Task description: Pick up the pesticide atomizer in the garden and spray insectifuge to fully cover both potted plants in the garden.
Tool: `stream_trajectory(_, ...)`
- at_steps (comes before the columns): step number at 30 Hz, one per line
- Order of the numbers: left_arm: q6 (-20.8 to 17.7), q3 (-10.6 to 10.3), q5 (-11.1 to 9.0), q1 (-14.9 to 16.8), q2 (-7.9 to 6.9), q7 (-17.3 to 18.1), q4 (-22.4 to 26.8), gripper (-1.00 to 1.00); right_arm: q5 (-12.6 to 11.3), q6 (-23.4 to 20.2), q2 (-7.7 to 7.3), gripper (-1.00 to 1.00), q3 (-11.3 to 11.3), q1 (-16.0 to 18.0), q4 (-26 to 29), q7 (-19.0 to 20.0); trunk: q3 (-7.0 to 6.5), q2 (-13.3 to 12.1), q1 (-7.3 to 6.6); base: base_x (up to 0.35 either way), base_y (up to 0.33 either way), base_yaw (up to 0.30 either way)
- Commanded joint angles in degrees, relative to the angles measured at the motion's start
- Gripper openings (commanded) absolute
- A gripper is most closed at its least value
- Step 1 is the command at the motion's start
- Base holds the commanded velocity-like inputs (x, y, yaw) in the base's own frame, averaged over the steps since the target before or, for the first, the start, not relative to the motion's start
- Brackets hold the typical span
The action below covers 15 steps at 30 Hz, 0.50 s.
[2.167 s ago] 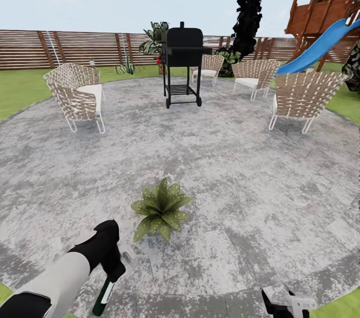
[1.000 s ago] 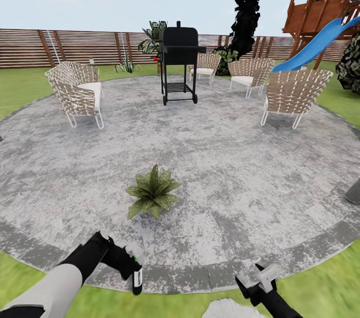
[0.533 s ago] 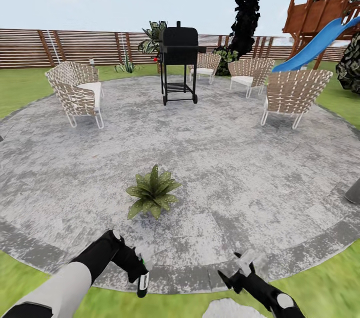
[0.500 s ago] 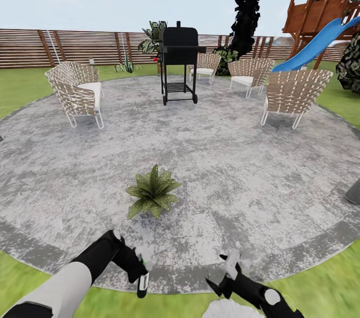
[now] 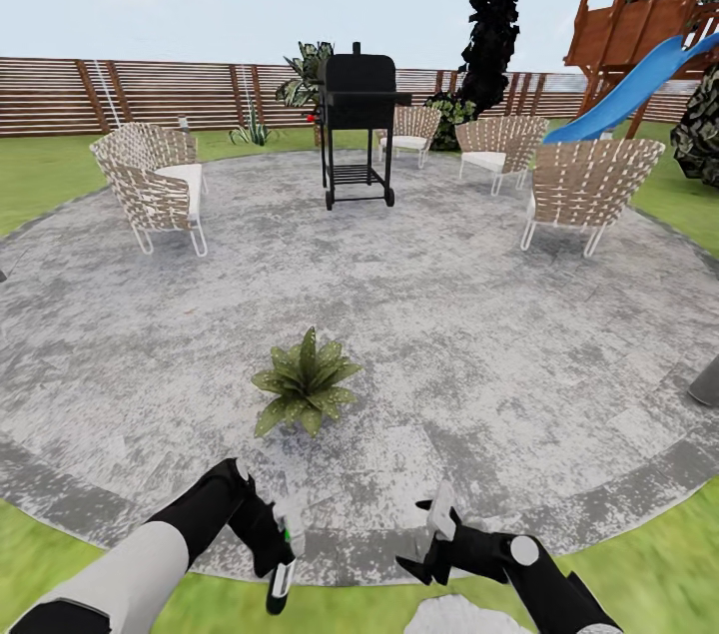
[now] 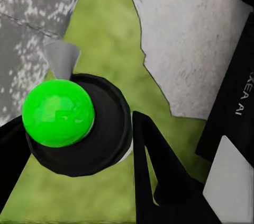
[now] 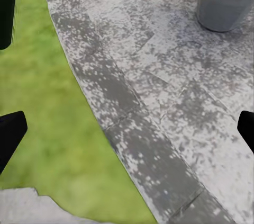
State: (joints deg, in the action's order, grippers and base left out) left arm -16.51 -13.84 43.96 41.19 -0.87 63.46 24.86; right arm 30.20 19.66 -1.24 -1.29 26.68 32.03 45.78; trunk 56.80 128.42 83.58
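Beside lettering "XEA AI", left jaws (image 6: 79, 144) clamp the pesticide atomizer (image 6: 74, 126); right jaws (image 5: 431, 546) gape.

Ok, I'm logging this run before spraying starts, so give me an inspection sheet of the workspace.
Surface: round grey paved patio, lawn around it.
Job's things: spray bottle in the left hand; one potted plant on the paving ahead.
Clutter: nothing seen near the plant.
Grippers: left hand shut on the bottle; right hand open, holding nothing.
Cables: nothing seen.
Surroundings: black grill, woven chairs, slatted fence, blue slide.
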Motion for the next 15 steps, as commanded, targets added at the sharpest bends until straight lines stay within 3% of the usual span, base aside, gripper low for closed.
stream_trajectory(1, -1.41, -0.21, 0.2, 0.02, -0.02, 0.3, 0.11, -1.0, 0.4, 0.24, 0.03, 1.0, -0.09, 0.07, 0.05, 0.24, 0.05, 0.02, -0.01, 0.0, 0.0, 0.0)
stream_trajectory(6, -2.51, -0.22, 2.31, 0.03, 0.05, 0.35, 0.1, -1.0, 0.33, 0.14, 0.18, 1.0, -0.04, 0.21, 0.07, 0.41, 0.05, 0.02, -0.01, 0.0, 0.0, 0.0)
stream_trajectory(7, -2.82, -0.22, 2.89, 0.03, 0.05, 0.3, 0.07, -1.0, 0.31, 0.13, 0.2, -1.0, -0.03, 0.21, 0.12, 0.43, 0.05, 0.02, -0.01, 0.0, 0.0, 0.0)
stream_trajectory(15, -4.8, -0.22, 7.2, -0.06, 0.6, -0.57, 0.2, -1.0, 0.29, -2.48, 2.37, -1.0, 0.03, 0.89, 3.71, 4.63, 0.05, 0.02, -0.01, 0.0, 0.0, 0.0)
